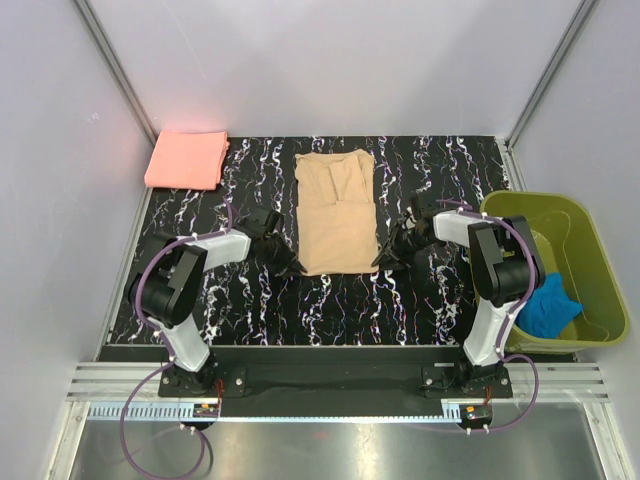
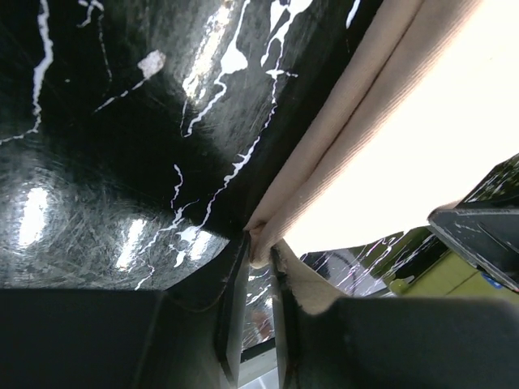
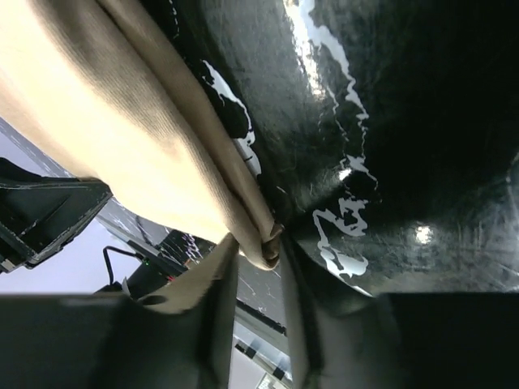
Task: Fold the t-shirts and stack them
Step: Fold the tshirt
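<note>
Marbled black tabletop [image 1: 250, 300] fills the middle of the overhead view, walled in by pale panels on three sides. At its upper left corner lies the salmon-pink t-shirt [image 1: 186, 159], folded into a neat square, well apart from both arms. The tan t-shirt [image 1: 337, 215] lies flat in the centre, folded into a long upright strip with its hem towards the bottom of the frame.

The left gripper [image 1: 287, 264] sits at the strip's lower left corner and the right gripper [image 1: 388, 258] at its lower right corner, with only bare tabletop around them. In the left wrist view the fingers [image 2: 231, 300] stand narrowly apart, with the corner of tan cloth pinched between them. In the right wrist view the rolled hem sits between the fingers [image 3: 215, 300], which stand close on either side of it; whether they clamp it firmly I cannot tell.

The olive-green basket [image 1: 600, 260] stands at the right edge of the frame, on the right side of the table. The right arm [image 1: 498, 265] overlaps its left rim as seen from above. Inside, towards the lower left of the basket, lies a crumpled blue cloth [image 1: 548, 305]; the rest of its floor shows bare green.
</note>
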Robot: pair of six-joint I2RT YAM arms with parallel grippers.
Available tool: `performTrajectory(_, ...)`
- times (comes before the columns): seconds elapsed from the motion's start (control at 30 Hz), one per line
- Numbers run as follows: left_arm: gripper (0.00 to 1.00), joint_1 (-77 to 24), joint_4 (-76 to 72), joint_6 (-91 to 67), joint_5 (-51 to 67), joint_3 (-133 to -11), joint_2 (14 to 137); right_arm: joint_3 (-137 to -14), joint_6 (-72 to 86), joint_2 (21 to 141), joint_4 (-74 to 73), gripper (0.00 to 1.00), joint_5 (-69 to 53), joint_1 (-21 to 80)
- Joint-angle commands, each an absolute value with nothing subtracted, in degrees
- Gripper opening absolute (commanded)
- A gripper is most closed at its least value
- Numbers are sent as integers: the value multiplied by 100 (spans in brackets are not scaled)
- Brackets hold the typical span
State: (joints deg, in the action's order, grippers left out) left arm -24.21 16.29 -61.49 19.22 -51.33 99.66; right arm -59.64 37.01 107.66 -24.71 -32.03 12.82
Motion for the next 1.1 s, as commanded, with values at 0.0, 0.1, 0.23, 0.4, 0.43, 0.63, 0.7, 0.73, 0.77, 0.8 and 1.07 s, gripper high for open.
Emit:
performTrajectory(0.0, 18, -2408, 1951, -5871, 1644, -5203, 10213, -6020, 3463, 11056, -2320, 29, -2663, 1336)
performTrajectory(0.1, 0, -2408, 1995, -5705, 1626, -5238, 10248, -6091, 3349, 11127, -2347, 2, -2768, 1353)
performTrajectory(0.23, 0, -2478, 2144, -5354, 1442, -5212, 10108, -5977, 3182, 10979, -2478, 0, -2716, 1494)
performTrajectory(0.4, 0, -2812, 2425, -5036, 1029, -4861, 9511, -5459, 3305, 10399, -2479, 0, -2672, 1783)
performTrajectory(0.43, 0, -2891, 2452, -4993, 907, -4765, 9240, -5258, 3331, 10180, -2505, 0, -2663, 1871)
performTrajectory(0.63, 0, -3725, 2645, -5246, 590, -3938, 8158, -4318, 3761, 8986, -2584, 0, -2593, 2512)
performTrajectory(0.7, 0, -4138, 2812, -5361, 371, -3658, 7683, -4071, 4016, 8424, -2602, 0, -2505, 2724)
performTrajectory(0.73, 0, -4288, 2882, -5518, 317, -3552, 7542, -3817, 4112, 8246, -2636, 0, -2453, 2925)
performTrajectory(0.77, 0, -4567, 2987, -5624, 290, -3446, 7384, -3675, 4331, 8079, -2619, 0, -2426, 3022)
performTrajectory(0.8, 0, -4692, 3023, -5860, 299, -3228, 7122, -3543, 4455, 7790, -2610, 0, -2417, 3128)
performTrajectory(1.07, 0, -6037, 3497, -6934, 79, -2777, 5889, -2541, 5992, 6364, -2760, 0, -2206, 4384)
